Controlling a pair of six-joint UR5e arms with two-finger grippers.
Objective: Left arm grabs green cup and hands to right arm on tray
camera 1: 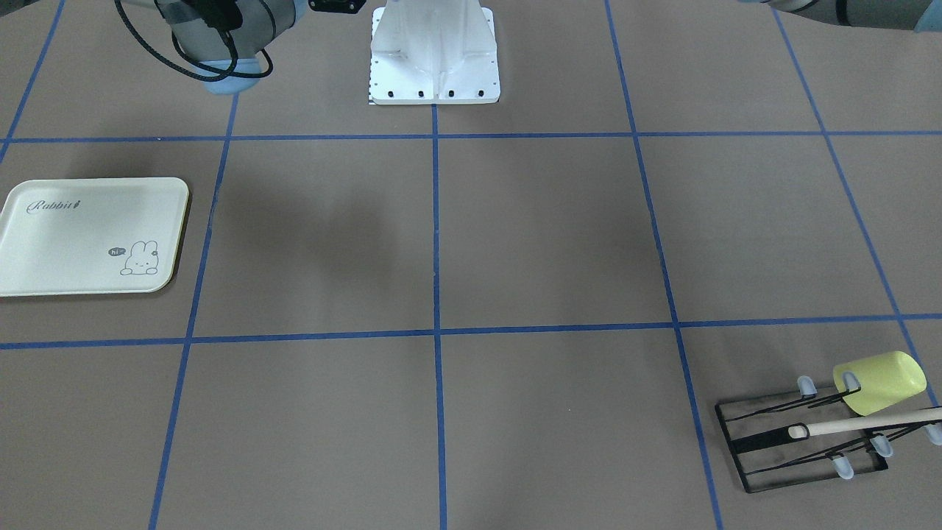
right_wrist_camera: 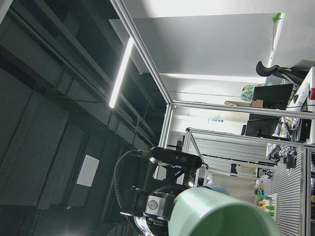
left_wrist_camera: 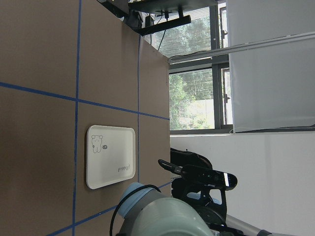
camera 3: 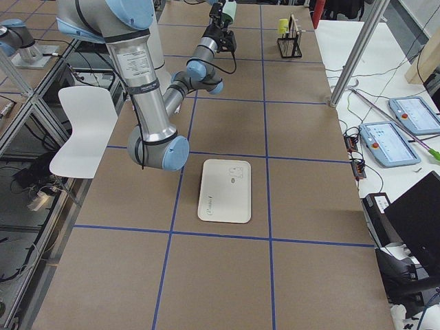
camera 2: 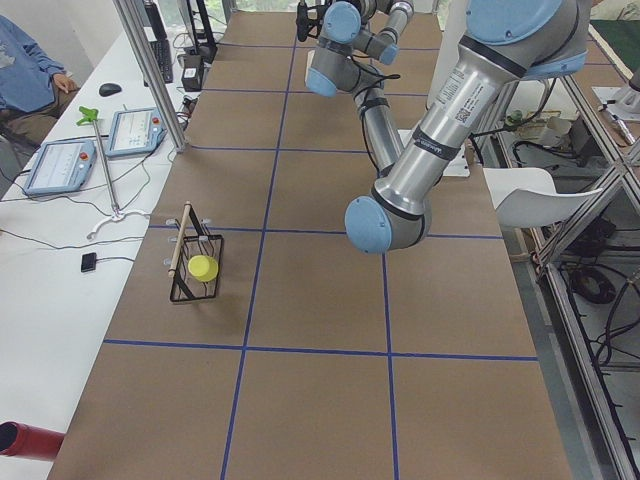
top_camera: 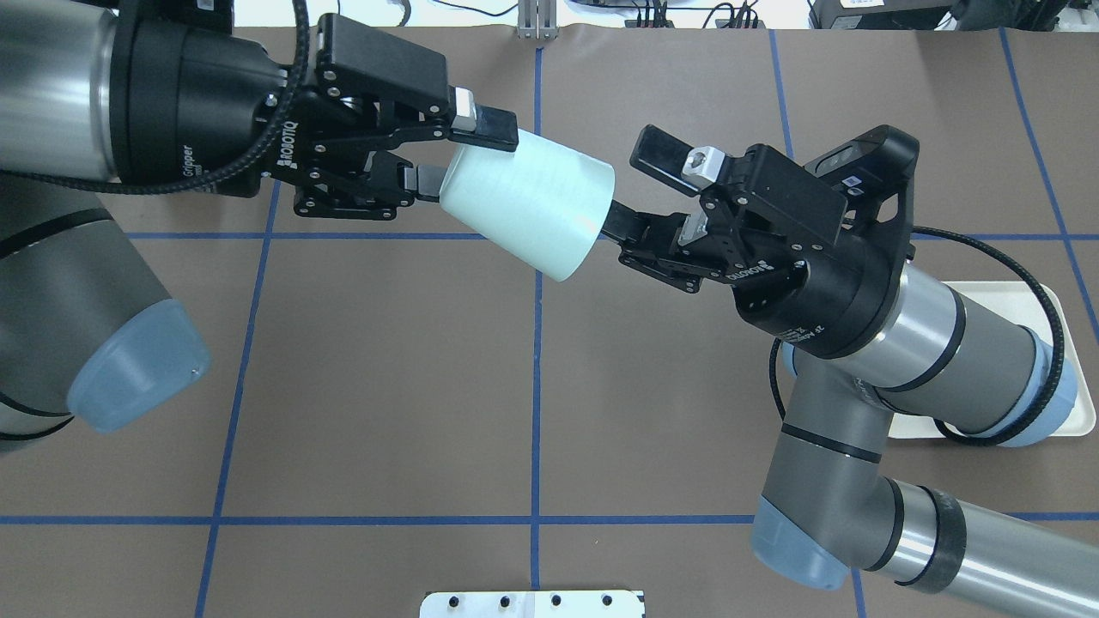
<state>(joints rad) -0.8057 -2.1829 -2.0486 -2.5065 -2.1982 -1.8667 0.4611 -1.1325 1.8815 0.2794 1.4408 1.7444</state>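
Two hands meet in the air above the middle of the surface (top_camera: 386, 386), and we judge this to be the hand-over itself. Our left hand (top_camera: 458, 156) pinches the green cup (top_camera: 528, 202) at its narrow bottom end, one finger on each side. It holds the cup on its side, well clear of the surface, with the wide mouth turned toward our right hand (top_camera: 637, 190). That right hand is spread. Its upper finger stands apart from the cup wall and its lower finger lies at the rim, though we cannot tell from the overhead view whether that finger touches the cup or reaches into the mouth. So we reckon the grab is done and the transfer is not yet made. Next, we think the right hand should press together on the mouth end until its hold is firm. Only then should the left hand let go and draw straight back along the cup's axis. The plastic looks smooth and tapered, so an early release could let it slip. After that comes the carry to the tray (camera 1: 66, 228), which lies bare on our right side. The brighter yellow-green cup (camera 1: 879, 381) on the wire rack (camera 1: 802, 442) at our far left is not ours to touch.
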